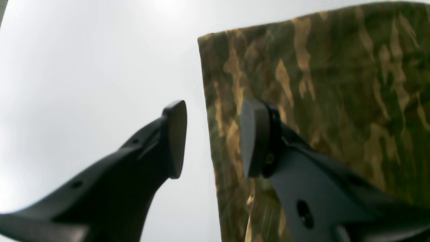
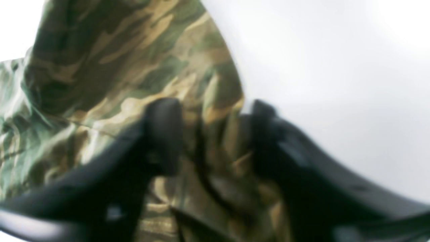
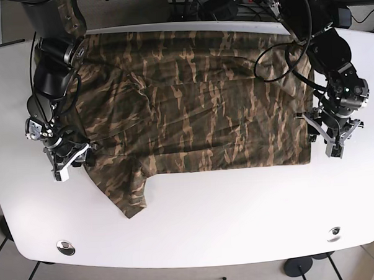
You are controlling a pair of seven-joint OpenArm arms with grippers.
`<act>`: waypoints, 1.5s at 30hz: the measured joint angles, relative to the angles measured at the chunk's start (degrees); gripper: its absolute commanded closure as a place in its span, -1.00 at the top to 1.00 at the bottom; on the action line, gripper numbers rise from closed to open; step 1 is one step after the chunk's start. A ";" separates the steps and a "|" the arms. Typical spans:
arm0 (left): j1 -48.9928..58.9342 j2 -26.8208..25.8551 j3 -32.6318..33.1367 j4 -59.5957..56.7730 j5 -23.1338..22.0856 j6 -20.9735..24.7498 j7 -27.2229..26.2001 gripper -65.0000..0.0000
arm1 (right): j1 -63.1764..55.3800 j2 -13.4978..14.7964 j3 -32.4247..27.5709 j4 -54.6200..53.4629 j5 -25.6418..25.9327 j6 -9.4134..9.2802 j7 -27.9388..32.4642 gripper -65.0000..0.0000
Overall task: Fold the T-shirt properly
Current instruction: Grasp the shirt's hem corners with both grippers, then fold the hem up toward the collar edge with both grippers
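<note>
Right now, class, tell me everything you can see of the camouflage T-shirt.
The camouflage T-shirt is soft green-brown-tan fabric, spread mostly flat on the white table, one sleeve angled toward the near edge. Wrinkles gather near the sleeve side. The open left gripper straddles one edge; the right gripper has bunched cloth between its fingers.

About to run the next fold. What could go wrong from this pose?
Left claw is open, straddling the T-shirt hem edge; it may catch only one layer or miss. Right claw sits in bunched fabric, so lifting could drag wrinkles. The sleeve sticks out, so the fold may come out crooked.
</note>
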 measured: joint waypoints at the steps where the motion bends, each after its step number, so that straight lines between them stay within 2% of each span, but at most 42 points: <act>1: -1.90 0.00 0.02 -2.99 0.07 1.11 0.00 0.15 | 0.00 0.00 -0.02 -0.02 -0.02 -0.02 -0.07 -0.68; 2: -3.61 -0.37 0.20 -5.88 -0.07 4.98 0.00 0.33 | 0.00 0.00 -0.02 -0.02 -0.02 0.00 -0.28 -0.83; 5: -7.58 -2.03 0.26 -13.53 0.04 12.22 -0.20 0.54 | 0.20 0.00 -0.02 -0.04 -0.04 0.00 -0.50 -0.89; 7: -10.73 -2.54 0.09 -20.63 -0.09 12.20 -1.81 0.53 | 0.48 -0.15 -0.13 -0.07 -0.61 0.02 -0.85 -0.90; 9: -13.14 -3.10 0.37 -27.50 -0.24 12.20 -6.73 0.53 | 0.52 -0.26 -0.13 -0.09 -0.57 0.17 -0.83 -0.90; 16: -17.99 -4.63 0.33 -41.86 -0.22 12.00 -8.68 0.54 | 0.52 -0.28 -0.11 -0.09 -0.61 0.20 -0.85 -0.90; 20: -19.19 -4.70 0.35 -45.38 -0.76 11.30 -11.04 0.52 | 0.52 -0.28 0.00 -0.09 -0.59 0.20 -0.85 -0.90; 21: -19.37 -4.70 0.35 -45.68 -0.74 10.43 -11.04 0.41 | 0.50 -0.26 0.02 -0.09 -0.61 0.22 -0.85 -0.90; 22: -19.43 -4.70 0.98 -46.01 -0.81 9.42 -11.04 0.21 | 0.50 -0.28 0.02 -0.09 -0.61 0.20 -0.85 -0.90; 25: -19.19 -4.28 3.17 -46.25 -0.87 8.44 -11.61 -0.77 | 0.52 -0.31 0.04 -0.09 -0.61 0.20 -0.85 -0.94; 26: -18.75 -3.85 3.58 -46.40 -0.92 7.91 -13.57 -1.00 | 0.55 -0.28 0.04 -0.09 -0.59 0.20 -0.85 -0.94; 28: -18.53 -3.63 3.61 -46.01 -0.92 6.58 -13.97 -1.00 | 1.20 -0.28 0.15 -0.11 -0.66 0.20 -1.81 -0.94; 31: -17.75 -3.63 3.50 -39.78 0.04 2.78 -9.73 -1.00 | 1.73 -0.48 0.11 1.51 -1.51 0.20 -5.01 -0.94; 34: -17.86 -3.56 3.45 -30.40 -0.42 1.75 -6.10 -1.00 | 0.66 -0.92 0.13 10.36 -1.70 0.63 -10.51 -0.94; 38: -15.06 -1.84 3.30 -18.93 -0.48 -1.97 -0.35 -1.00 | -0.79 -2.43 0.02 24.37 -1.20 0.70 -16.85 -0.94; 42: -10.95 -1.22 3.28 -8.68 -1.09 -3.52 2.78 -1.00 | -3.74 -2.51 0.04 34.69 -1.03 1.07 -23.65 -0.94; 45: -5.86 -0.46 3.39 -1.92 -0.83 -4.57 3.96 -1.00 | -8.83 -2.62 0.04 44.76 2.69 0.79 -27.71 -0.94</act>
